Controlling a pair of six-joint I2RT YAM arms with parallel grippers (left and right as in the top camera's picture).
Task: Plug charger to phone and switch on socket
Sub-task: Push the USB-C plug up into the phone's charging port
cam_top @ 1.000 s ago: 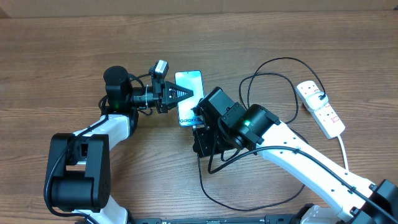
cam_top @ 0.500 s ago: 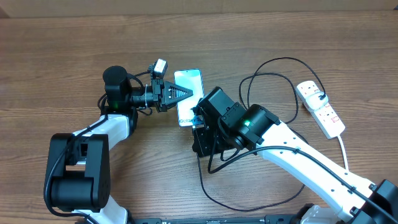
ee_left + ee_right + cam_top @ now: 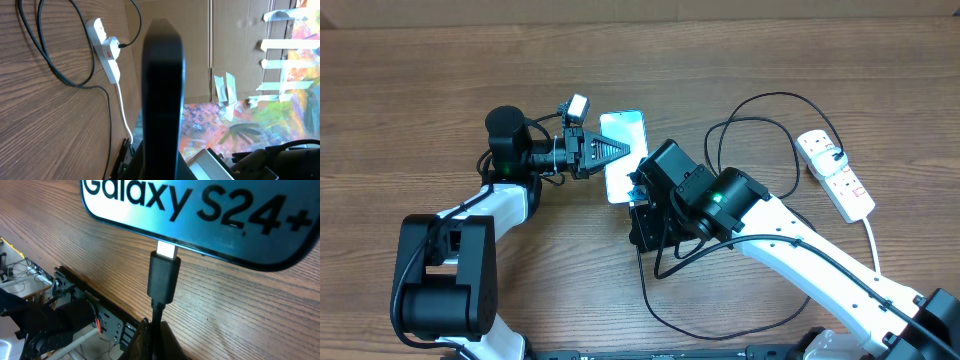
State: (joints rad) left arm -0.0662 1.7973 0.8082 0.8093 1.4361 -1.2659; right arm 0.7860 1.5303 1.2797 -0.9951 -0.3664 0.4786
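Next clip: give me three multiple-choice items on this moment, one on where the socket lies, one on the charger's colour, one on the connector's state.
1. Where on the table does the socket lie?
A. by the left arm's base
B. at the right side
C. at the middle front

2. What colour is the charger?
A. white
B. black
C. red

3. How does its connector stand?
A. loose on the table
B. at the phone's port, silver tip showing
C. in the socket

Key: B, the overhead view shows it far right; B, plug and cable are black; B, bare metal shows at the phone's edge.
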